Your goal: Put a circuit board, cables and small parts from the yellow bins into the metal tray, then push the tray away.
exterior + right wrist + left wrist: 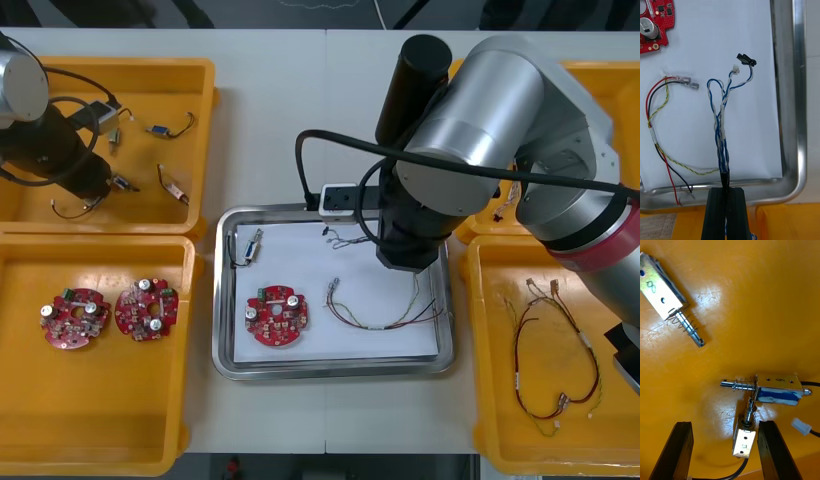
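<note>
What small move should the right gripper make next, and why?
Probably open the right gripper and let go. It is shut on the blue and white cable, whose free end is over the metal tray, beside the red and yellow cable and the circuit board. The left gripper hovers open over small metal parts in a yellow bin.

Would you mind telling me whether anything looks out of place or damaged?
Nothing stands out. The right gripper holds the blue and white cable over the metal tray; the left gripper hangs open over small metal parts in a yellow bin.
</note>
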